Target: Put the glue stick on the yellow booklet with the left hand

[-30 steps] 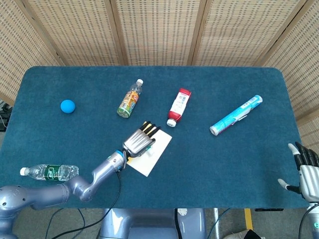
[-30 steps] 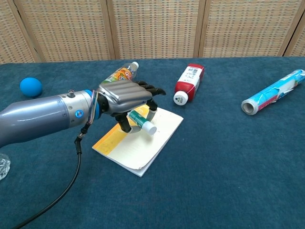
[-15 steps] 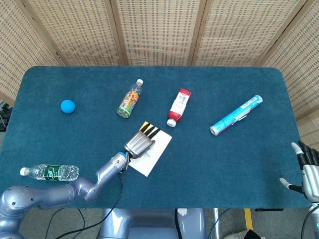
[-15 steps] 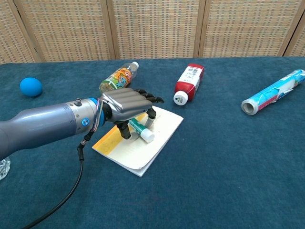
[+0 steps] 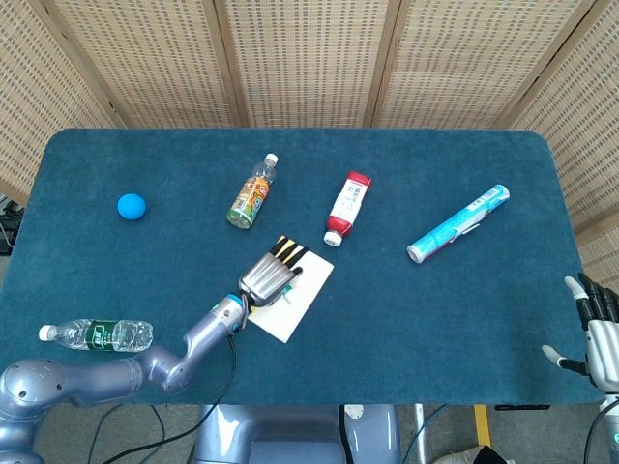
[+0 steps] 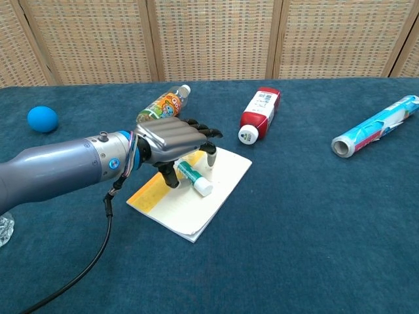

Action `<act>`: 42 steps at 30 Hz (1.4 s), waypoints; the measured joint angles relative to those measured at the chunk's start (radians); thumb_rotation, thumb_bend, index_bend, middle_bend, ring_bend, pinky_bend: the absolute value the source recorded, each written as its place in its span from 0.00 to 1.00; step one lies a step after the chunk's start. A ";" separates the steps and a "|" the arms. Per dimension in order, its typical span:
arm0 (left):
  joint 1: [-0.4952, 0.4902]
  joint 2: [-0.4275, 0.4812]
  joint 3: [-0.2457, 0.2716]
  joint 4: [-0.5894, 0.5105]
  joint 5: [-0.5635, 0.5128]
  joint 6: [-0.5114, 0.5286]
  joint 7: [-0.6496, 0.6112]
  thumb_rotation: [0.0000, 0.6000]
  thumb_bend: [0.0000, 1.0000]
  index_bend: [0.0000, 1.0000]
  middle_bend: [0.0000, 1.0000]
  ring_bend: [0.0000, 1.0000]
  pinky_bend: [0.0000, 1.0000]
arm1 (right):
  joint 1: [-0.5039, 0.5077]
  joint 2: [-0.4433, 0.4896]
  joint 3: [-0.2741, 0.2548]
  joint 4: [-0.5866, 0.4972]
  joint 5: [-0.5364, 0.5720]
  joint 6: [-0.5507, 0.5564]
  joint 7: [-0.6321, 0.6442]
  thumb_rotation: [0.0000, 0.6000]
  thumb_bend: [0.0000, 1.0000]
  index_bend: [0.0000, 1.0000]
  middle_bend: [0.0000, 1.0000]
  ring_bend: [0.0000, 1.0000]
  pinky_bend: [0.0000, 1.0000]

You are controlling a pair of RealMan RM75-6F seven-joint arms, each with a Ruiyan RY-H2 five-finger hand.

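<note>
The yellow booklet (image 6: 196,190) lies open-faced on the blue table, white page up with a yellow strip along its left edge; the head view shows it too (image 5: 302,293). The glue stick (image 6: 195,178), green with a white cap, lies flat on the booklet. My left hand (image 6: 171,139) hovers arched just above it, fingers spread to either side, not gripping it. In the head view the left hand (image 5: 270,275) hides most of the stick. My right hand (image 5: 598,332) waits at the table's right front corner, fingers apart and holding nothing.
Just behind the booklet lie an orange-labelled bottle (image 6: 163,103) and a red and white bottle (image 6: 259,112). A blue and white tube (image 6: 374,127) sits at the right, a blue ball (image 6: 42,120) at the far left. A water bottle (image 5: 97,334) rests near the front left edge.
The left hand came down with the glue stick onto the booklet, then loosened its fingers. The stick now lies free on the page. The right hand stayed put.
</note>
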 measured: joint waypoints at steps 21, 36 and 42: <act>0.301 0.267 0.037 -0.335 0.213 0.518 -0.187 1.00 0.27 0.01 0.00 0.00 0.00 | 0.001 -0.026 -0.017 0.008 -0.037 0.015 -0.044 1.00 0.00 0.05 0.00 0.00 0.00; 0.602 0.430 0.195 -0.477 0.254 0.783 -0.079 0.98 0.25 0.00 0.00 0.00 0.00 | 0.000 -0.035 -0.027 -0.001 -0.060 0.028 -0.082 1.00 0.00 0.05 0.00 0.00 0.00; 0.703 0.484 0.264 -0.515 0.252 0.822 -0.038 0.95 0.24 0.00 0.00 0.00 0.00 | -0.001 -0.037 -0.031 -0.004 -0.068 0.032 -0.093 1.00 0.00 0.05 0.00 0.00 0.00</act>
